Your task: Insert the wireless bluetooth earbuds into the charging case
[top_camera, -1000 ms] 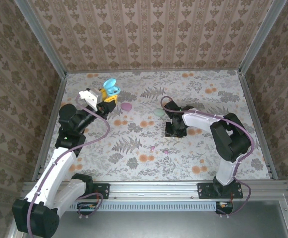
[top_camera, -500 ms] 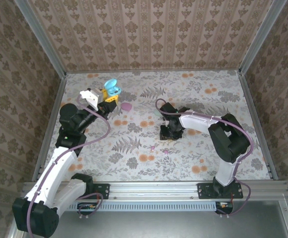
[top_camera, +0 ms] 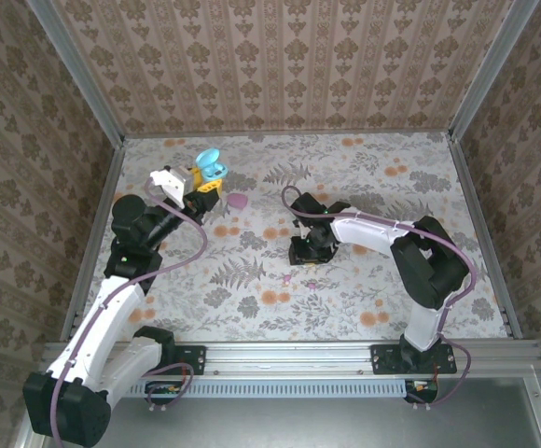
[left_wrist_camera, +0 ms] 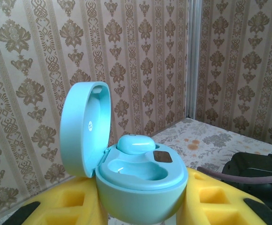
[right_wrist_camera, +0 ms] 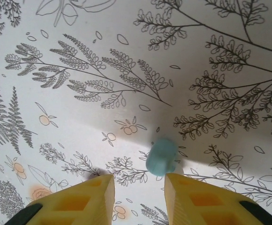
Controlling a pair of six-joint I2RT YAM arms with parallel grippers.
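Right jaws were part open, gripping nothing. Loose bud (right_wrist_camera: 161, 157), teal, lay on the surface (right_wrist_camera: 79, 108) at 12 o'clock of the gap, just past the pad tips; touching or apart, couldn't tell. In the top view those jaws pointed down near the surface centre, with the right arm (top_camera: 382, 229) trailing off to 3 o'clock.

Left jaws were clamped on the case (left_wrist_camera: 140, 187), a yellow pad on each side, holding it upright. Lid (left_wrist_camera: 84, 129) stood open at 9 o'clock. Seated bud (left_wrist_camera: 135, 143), also teal, sat in the well at 12 o'clock; the well at 6 o'clock lay empty. The top view put the case at 10 o'clock of the surface, with a pink item (top_camera: 238, 200) at its 4 o'clock, near but apart. What that item was, couldn't tell.
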